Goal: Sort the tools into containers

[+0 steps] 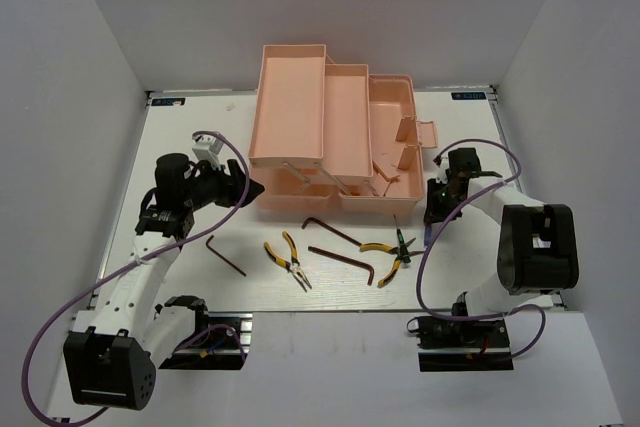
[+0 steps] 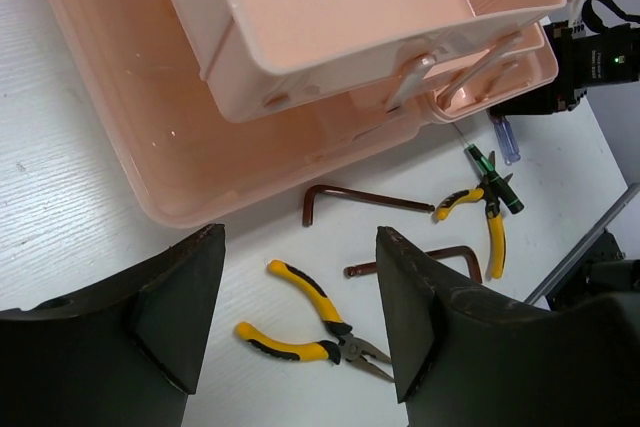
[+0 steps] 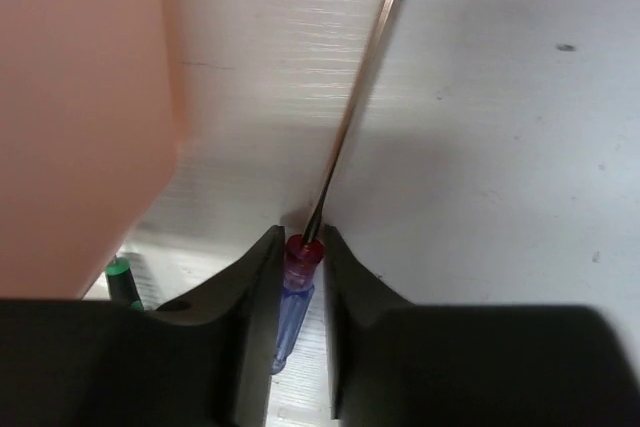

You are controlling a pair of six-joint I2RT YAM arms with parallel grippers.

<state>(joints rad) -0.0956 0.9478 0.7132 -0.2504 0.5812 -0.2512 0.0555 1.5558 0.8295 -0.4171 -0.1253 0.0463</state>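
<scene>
screwdriver [image 3: 290, 312] | blue handle, red collar | pinched by right tool [image 3: 300, 244]

I find toolbox [image 1: 335, 137] at back centre of table [image 1: 180, 247]. Before it, left to right: left hex key [image 1: 226, 254], left pliers [image 1: 288, 260], rear hex key [image 1: 331, 231] behind front hex key [image 1: 345, 263], right pliers [image 1: 385, 255] with short screwdriver [image 1: 401, 237] across them. Right of box, long screwdriver [image 3: 345, 127] pinched in right gripper [image 3: 298, 245].

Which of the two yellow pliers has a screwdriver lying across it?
The right-hand pliers: the green-handled screwdriver crosses them. The other pliers lie by themselves, touching nothing.
</scene>
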